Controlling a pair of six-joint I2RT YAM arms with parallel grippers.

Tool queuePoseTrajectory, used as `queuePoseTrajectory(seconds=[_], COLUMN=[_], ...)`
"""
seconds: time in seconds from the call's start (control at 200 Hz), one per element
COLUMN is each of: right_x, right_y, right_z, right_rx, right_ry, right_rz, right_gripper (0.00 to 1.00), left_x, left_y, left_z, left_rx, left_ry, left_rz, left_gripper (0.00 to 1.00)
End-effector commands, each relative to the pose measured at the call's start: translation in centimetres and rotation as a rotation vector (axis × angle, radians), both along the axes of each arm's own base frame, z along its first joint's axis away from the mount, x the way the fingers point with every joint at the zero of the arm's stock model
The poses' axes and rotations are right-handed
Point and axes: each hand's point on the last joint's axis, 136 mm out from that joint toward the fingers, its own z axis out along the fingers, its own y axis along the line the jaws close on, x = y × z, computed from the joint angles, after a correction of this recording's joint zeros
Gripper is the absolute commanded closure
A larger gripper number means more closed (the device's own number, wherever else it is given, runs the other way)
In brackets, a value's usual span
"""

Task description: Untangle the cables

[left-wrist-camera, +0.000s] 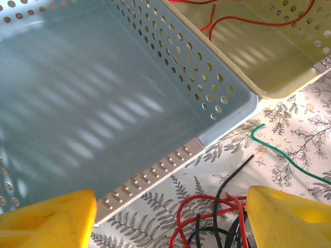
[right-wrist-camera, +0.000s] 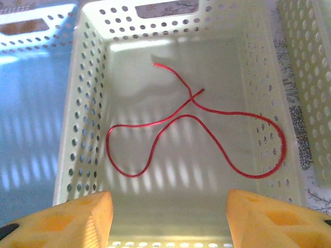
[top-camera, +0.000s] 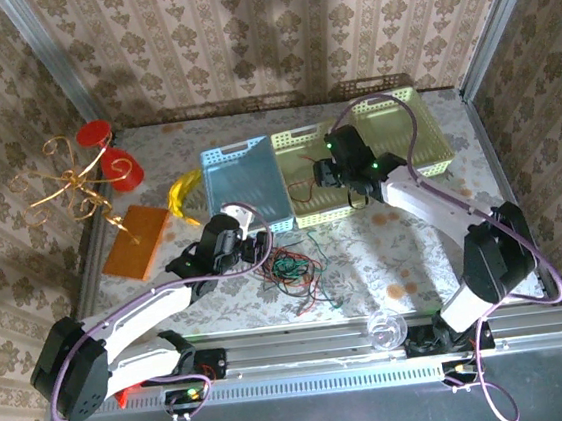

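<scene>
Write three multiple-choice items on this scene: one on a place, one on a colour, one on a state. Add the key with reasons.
1. Where does the single red cable lie?
A. in the blue basket
B. in the pale yellow basket
C. on the orange board

2. Which colours make up the tangle on the table?
A. red, black and green
B. blue and white
C. red alone

3. How is the right hand?
A. shut on the red cable
B. open above the basket
C. shut on a rim

Key:
1 B, the cable loops across that basket's floor.
2 A, all three colours cross in the heap.
3 B, its fingers stand wide apart with nothing between them.
</scene>
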Motion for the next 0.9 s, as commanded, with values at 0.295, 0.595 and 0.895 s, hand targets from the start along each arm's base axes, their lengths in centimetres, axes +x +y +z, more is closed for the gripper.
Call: queuePoseTrajectory(seconds=[0.295,0.595,0.895], right_x=[-13.6,-13.5,-12.8], right_y=[11.4,15.0,15.1], right_z=[-6.5,-9.5,-10.6], right_rx=[0.065,0.002,-0.014], right_ry=[0.287,0.328,0.350], right_rz=[0.679,0.755,0.738], right_gripper=[0.42,0.45,0.44], left_x=[-1.2,-1.5,-2.6], left_y=[1.6,4.9,2.7], left_z=[-3.1,-3.9,-3.1], left_rx=[0.084,0.174,0.158], left_ry=[0.088,0.118,0.098], left_rz=[0.040,0.184,0.060], left_gripper=[0.23,0.26,0.27])
